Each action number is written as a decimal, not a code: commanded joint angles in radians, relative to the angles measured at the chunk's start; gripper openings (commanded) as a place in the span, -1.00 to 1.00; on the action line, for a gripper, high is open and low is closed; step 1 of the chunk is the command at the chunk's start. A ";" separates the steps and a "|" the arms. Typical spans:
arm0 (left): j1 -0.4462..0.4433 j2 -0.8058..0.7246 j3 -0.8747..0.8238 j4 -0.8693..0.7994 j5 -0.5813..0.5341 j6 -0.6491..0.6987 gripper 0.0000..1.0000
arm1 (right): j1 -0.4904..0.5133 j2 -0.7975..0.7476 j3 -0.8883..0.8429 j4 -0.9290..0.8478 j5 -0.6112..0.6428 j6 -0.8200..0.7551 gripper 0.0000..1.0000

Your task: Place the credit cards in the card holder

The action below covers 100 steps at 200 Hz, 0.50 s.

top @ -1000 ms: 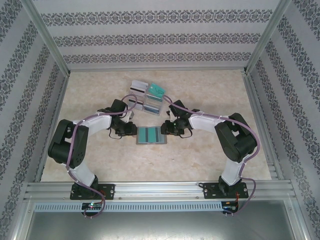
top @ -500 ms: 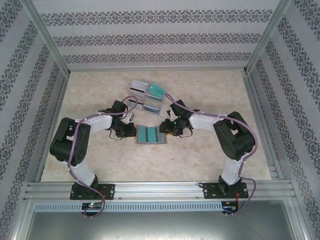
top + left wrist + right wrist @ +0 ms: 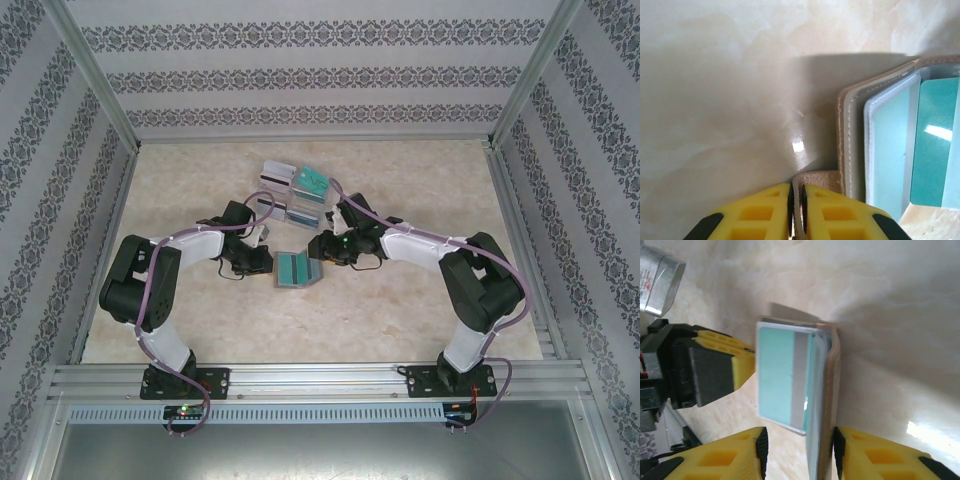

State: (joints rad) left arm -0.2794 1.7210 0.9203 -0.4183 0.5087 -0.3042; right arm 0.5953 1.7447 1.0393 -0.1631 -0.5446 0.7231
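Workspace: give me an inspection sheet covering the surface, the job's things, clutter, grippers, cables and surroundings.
Surface: pale marbled table, glossy, no spills seen.
Job's things: card holder half folded with its right flap raised and teal cards in its pockets; more cards in the tray.
Clutter: clear tray behind the card holder.
Grippers: left gripper shut on the card holder's edge tab; right gripper open, straddling the raised flap.
Cables: purple cables run along both arms.
Surroundings: patterned walls, metal frame.
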 commanded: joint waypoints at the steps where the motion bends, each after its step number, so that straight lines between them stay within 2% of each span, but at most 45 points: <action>1: -0.002 0.002 -0.018 0.023 0.033 -0.015 -0.69 | 0.020 -0.001 0.036 0.038 -0.042 0.027 -0.16; 51: -0.014 -0.009 -0.025 0.032 0.036 -0.028 -0.70 | 0.105 0.128 0.154 0.047 -0.040 0.029 -0.15; 100: -0.015 -0.057 -0.039 0.019 0.034 -0.041 -0.70 | 0.113 0.210 0.193 0.010 0.002 -0.009 -0.15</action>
State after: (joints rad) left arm -0.2821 1.7100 0.8982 -0.3958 0.5236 -0.3267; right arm 0.7139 1.9266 1.2049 -0.1226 -0.5686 0.7345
